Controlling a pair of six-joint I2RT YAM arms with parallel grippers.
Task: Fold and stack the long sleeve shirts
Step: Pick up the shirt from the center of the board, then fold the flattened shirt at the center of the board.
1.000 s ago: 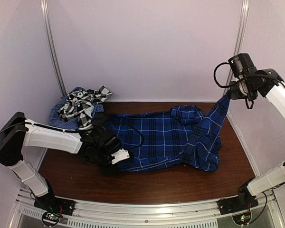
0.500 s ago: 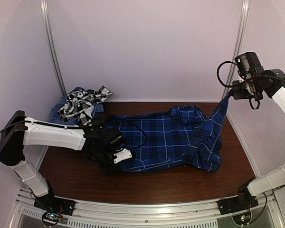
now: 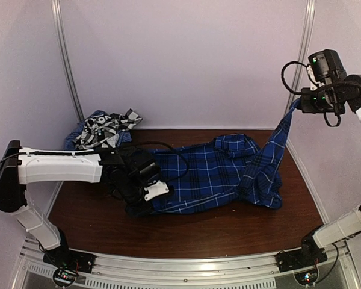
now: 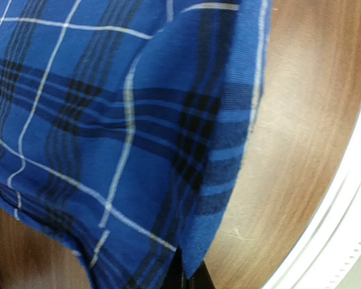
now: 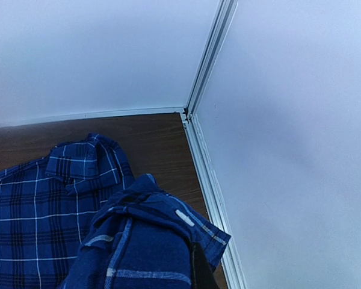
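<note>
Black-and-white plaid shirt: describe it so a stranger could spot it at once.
Go to the brown wooden table's far left corner. There the black-and-white plaid shirt lies crumpled atop pale-blue cloth. The other plaid shirt, stretched mid-table, is royal blue.

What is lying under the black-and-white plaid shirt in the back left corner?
A blue cloth peeks out at the left edge of the black-and-white plaid shirt. The plaid covers the rest, so anything further beneath is hidden.

left claw point(image 3: 138, 206) tips pinching blue shirt's edge
</note>
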